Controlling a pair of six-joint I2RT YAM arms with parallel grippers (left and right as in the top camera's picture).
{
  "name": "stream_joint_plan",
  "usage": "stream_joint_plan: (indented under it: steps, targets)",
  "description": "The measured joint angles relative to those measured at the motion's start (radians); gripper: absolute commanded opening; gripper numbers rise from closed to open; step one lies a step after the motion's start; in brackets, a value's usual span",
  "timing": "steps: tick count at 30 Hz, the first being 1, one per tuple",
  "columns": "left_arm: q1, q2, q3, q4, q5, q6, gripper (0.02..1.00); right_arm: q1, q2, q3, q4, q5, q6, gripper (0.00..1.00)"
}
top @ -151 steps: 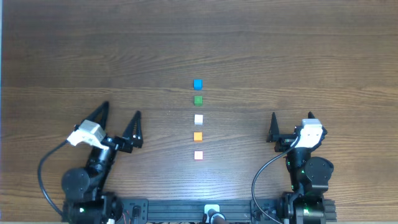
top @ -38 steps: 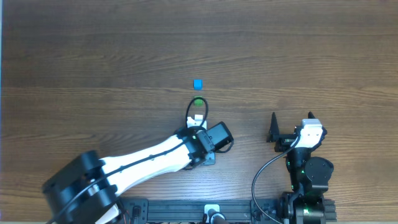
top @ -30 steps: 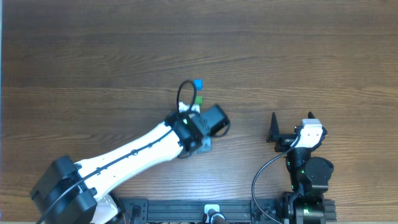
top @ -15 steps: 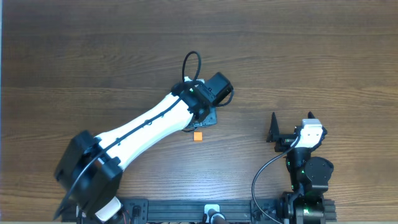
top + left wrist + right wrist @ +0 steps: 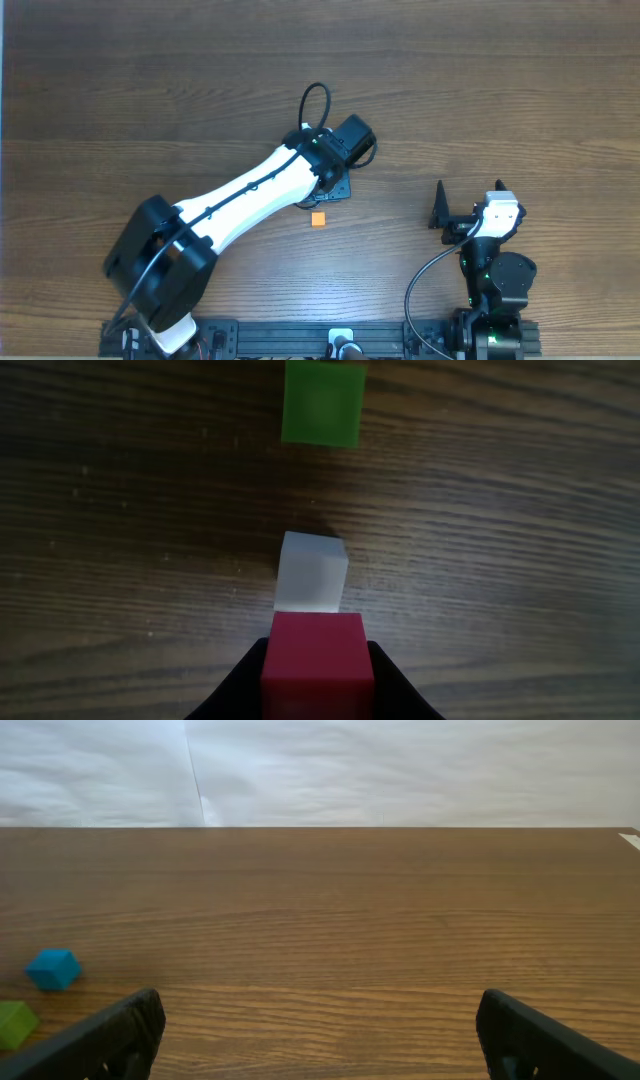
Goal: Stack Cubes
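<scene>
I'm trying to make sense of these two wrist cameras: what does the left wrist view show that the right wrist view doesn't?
Only the left wrist view: a white cube on the table and a red cube gripped in the left jaws. Only the right wrist view: a blue cube, a pale wall behind the table, and the right jaws standing wide open. Both: the green cube and the table.

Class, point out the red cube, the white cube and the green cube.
red cube (image 5: 317, 660), left wrist view, centre of top face
white cube (image 5: 312, 570), left wrist view, centre of top face
green cube (image 5: 322, 402), left wrist view, centre of top face
</scene>
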Motion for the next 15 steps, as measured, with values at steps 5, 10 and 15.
stream_joint_plan:
  steps: [5, 10, 15]
  targets:
    - [0.000, 0.034, 0.000, 0.005, 0.000, 0.000, 0.119, 0.000, 0.000, 0.000, 0.000, 0.000, 0.000, 0.993]
    - [0.008, 0.037, 0.000, 0.008, 0.000, 0.000, 0.119, 0.000, 0.000, 0.000, 0.000, 0.000, 0.000, 0.991]
    - [0.015, 0.037, 0.000, 0.008, 0.000, 0.000, 0.123, 0.000, 0.000, 0.000, 0.000, 0.000, 0.000, 0.993]
